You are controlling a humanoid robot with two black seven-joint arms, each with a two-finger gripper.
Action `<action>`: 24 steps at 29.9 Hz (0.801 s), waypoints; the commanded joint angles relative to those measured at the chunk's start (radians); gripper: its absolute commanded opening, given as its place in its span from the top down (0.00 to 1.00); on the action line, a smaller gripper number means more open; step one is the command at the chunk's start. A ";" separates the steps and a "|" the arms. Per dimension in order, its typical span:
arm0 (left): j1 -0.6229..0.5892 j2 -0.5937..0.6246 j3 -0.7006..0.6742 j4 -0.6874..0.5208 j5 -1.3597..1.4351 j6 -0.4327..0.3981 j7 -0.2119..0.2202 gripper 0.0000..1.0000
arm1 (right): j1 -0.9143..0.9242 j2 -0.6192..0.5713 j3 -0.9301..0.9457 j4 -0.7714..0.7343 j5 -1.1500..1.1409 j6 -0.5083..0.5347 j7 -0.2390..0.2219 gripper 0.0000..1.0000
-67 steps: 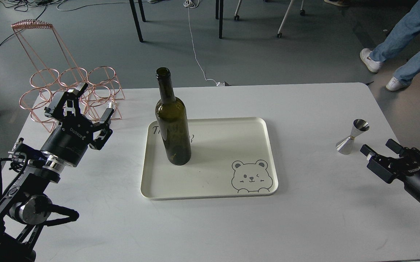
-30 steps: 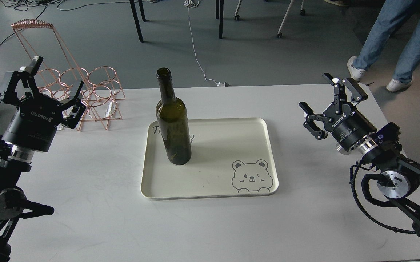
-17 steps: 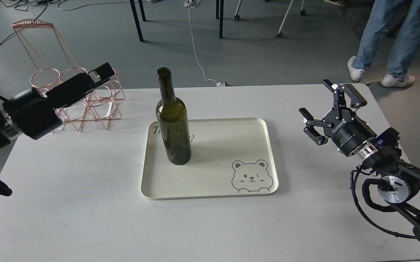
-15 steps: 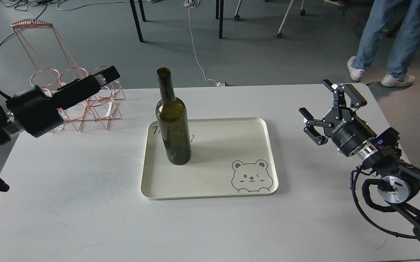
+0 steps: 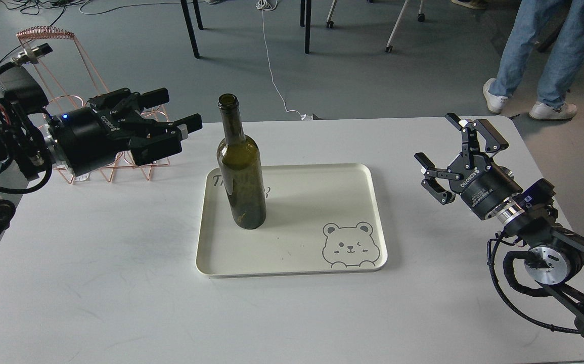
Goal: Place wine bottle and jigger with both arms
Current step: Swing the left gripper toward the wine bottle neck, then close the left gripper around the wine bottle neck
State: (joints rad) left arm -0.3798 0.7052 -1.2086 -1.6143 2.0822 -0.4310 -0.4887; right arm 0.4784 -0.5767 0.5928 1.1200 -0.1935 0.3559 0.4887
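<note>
The wine bottle (image 5: 241, 177), tall, dark olive-green and uncorked, stands upright in the left part of the cream tray (image 5: 312, 202). My left gripper (image 5: 180, 108) is open and empty. It points right, level with the bottle's neck and a short gap to its left. My right gripper (image 5: 433, 137) is open and empty, raised above the table right of the tray and pointing up-left. The jigger is hidden, and I cannot tell where it stands.
A copper wire bottle rack (image 5: 54, 38) stands at the table's back left, partly behind my left arm. The tray has a bear drawing (image 5: 348, 245) in its near right corner. A person's legs (image 5: 544, 50) stand on the floor beyond the table's back right corner.
My left gripper has turned so both fingers show apart, and has moved right toward the bottle's neck. My right gripper has moved left and risen. The bottle has not moved.
</note>
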 commanded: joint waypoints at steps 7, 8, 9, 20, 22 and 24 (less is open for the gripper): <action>-0.033 -0.064 0.058 0.014 0.085 0.000 0.000 0.02 | -0.004 0.000 0.002 0.000 -0.012 0.000 0.000 0.02; -0.045 -0.072 0.067 0.022 0.093 0.000 0.000 0.02 | -0.004 0.000 0.002 0.000 -0.011 0.000 0.000 0.02; -0.054 -0.081 0.075 0.033 0.097 0.000 0.000 0.02 | -0.004 0.000 0.002 0.000 -0.012 0.000 0.000 0.02; -0.132 -0.153 0.142 0.089 0.099 0.012 0.000 0.04 | -0.006 -0.002 0.001 0.000 -0.012 -0.003 0.000 0.02; -0.136 -0.159 0.147 0.097 0.099 0.017 0.000 0.05 | -0.009 0.000 0.001 0.000 -0.012 -0.005 0.000 0.02; -0.136 -0.161 0.147 0.100 0.099 0.017 0.000 0.08 | -0.014 -0.002 0.001 0.000 -0.012 -0.005 0.000 0.02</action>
State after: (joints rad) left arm -0.5130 0.5501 -1.0643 -1.5201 2.1817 -0.4165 -0.4886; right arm 0.4703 -0.5774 0.5936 1.1198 -0.2056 0.3518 0.4887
